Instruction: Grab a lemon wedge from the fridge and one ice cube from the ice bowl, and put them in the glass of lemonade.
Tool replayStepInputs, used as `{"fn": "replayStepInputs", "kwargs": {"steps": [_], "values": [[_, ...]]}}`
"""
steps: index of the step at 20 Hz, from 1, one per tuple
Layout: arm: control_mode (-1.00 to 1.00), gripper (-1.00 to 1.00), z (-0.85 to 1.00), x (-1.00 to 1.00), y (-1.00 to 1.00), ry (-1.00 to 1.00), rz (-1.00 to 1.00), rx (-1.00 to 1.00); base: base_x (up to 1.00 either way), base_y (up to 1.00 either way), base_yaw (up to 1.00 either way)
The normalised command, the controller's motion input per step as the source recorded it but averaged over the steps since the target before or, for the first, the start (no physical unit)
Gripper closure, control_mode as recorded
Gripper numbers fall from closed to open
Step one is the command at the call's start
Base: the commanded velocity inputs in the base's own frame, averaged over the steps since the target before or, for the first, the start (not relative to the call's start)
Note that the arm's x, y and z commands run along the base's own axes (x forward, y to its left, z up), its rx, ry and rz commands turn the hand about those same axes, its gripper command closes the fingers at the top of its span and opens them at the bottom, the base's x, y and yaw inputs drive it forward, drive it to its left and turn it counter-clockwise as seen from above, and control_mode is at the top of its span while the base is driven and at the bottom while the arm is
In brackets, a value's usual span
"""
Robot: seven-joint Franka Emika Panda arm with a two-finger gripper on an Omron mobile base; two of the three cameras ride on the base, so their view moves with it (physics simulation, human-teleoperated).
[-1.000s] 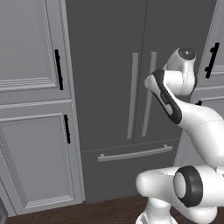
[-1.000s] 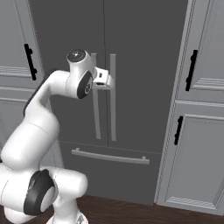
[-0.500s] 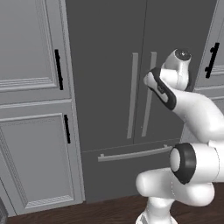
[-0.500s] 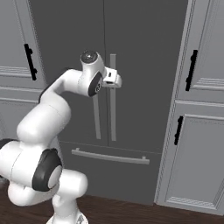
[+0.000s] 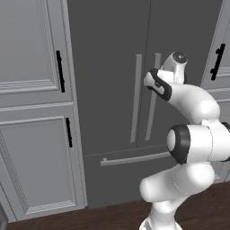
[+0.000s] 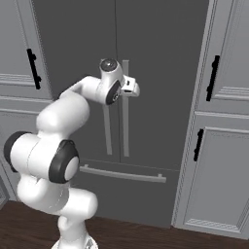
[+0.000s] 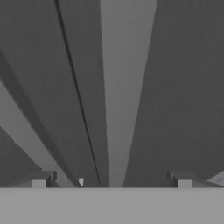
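Flat, even, shadowless render; slightly soft.

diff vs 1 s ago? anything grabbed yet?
The arm has swung in toward the fridge: its elbow rose and the hand advanced to the right door's bar handle. In the hand view the pincer stands open with that handle between its fingertips, not yet clamped. Nothing taken hold of or let go. Unchanged: fridge doors and drawer shut, cabinets shut, base in place.

Dark wood floor (image 6: 146, 236) (plank-patterned) carries the closed fridge (image 6: 155, 58) and pale cabinets (image 6: 219, 185)
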Motion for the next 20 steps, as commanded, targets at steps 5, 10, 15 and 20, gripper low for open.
{"fn": "replayStepInputs", "kwargs": {"steps": [5, 10, 15, 20], "values": [[-1.0, -1.0, -0.4, 0.64, 0.0, 0.0, 0.0, 0.0, 0.0, 0.0, 0.0], [-1.0, -1.0, -0.18, 0.49, -0.09, 0.0, 0.0, 0.0, 0.0, 0.0, 0.0], [-1.0, -1.0, 0.0, 0.09, -0.42, 0.0, 0.0, 0.0, 0.0, 0.0, 0.0], [-1.0, -1.0, -0.34, 0.44, -0.04, 0.02, 0.0, 0.0, 0.0, 0.0, 0.0]]}}
